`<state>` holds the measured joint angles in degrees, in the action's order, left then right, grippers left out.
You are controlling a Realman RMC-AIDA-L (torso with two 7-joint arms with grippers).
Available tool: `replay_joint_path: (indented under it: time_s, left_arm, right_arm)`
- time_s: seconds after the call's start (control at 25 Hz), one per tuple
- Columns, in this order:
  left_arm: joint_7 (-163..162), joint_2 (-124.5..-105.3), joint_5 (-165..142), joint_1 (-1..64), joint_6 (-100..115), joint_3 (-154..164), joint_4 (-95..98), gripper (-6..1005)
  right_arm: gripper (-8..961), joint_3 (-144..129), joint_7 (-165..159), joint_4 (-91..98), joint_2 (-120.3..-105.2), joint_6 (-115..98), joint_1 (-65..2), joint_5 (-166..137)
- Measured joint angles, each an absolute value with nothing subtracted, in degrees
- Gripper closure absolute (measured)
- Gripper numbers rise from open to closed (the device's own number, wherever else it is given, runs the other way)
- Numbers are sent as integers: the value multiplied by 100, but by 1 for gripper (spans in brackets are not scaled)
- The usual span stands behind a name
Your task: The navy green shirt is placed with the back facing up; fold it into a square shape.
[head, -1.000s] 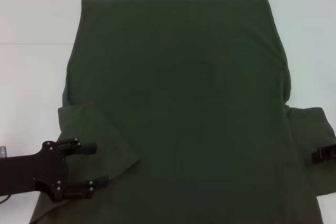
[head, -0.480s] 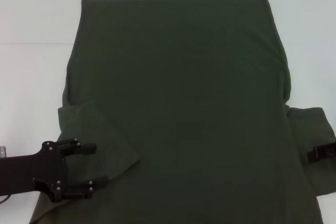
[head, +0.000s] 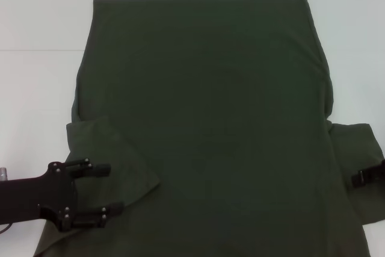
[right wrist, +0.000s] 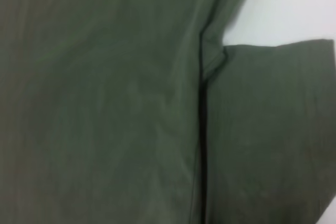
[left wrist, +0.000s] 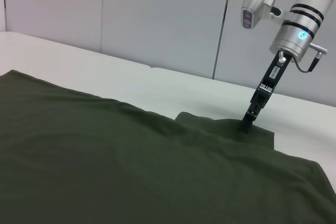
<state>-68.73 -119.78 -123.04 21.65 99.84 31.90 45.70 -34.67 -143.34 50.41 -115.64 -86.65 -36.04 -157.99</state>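
Now left gripper (head: 108, 189), jaws spread, hovers over folded-in left sleeve (head: 111, 157) of navy green shirt (head: 210, 106) on white table (head: 36, 16); right gripper (head: 368, 177) on right sleeve (head: 355, 148), jaw state unclear.

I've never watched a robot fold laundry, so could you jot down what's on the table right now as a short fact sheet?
Item: navy green shirt, spread flat, plain side up
Surface: white table
Left sleeve: folded inward over the body
Right sleeve: lying out flat to the side
Left claw: open, over the folded left sleeve
Right claw: tips down on the right sleeve; open or shut unclear
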Motion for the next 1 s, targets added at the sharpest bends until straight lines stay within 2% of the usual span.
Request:
replay_joint_path:
  time_s: [0.4,0.84,0.96,1.0]
  left_arm:
    - [-6881,-11970,-12285,2162,9984,3190,4570,185]
    - [-6900,-11961,-12265,2162,9984,3190,4571,186]
    - [-6940,-11960,-12265,2162,9984,3190,4571,185]
    - [-6949,-11960,-12267,2162,9984,3190,4571,185]
  right_arm:
    - [423,-3693,-14409,5042,-11571,-8615,-3611,-15820]
    - [677,-3700,-14388,5053,-11555,-8643,-3612,-15820]
    - [908,-3697,-14370,5054,-11537,-8651,-3608,-15804]
    - [909,-3685,-14366,5054,-11530,-8654,-3601,-15792]
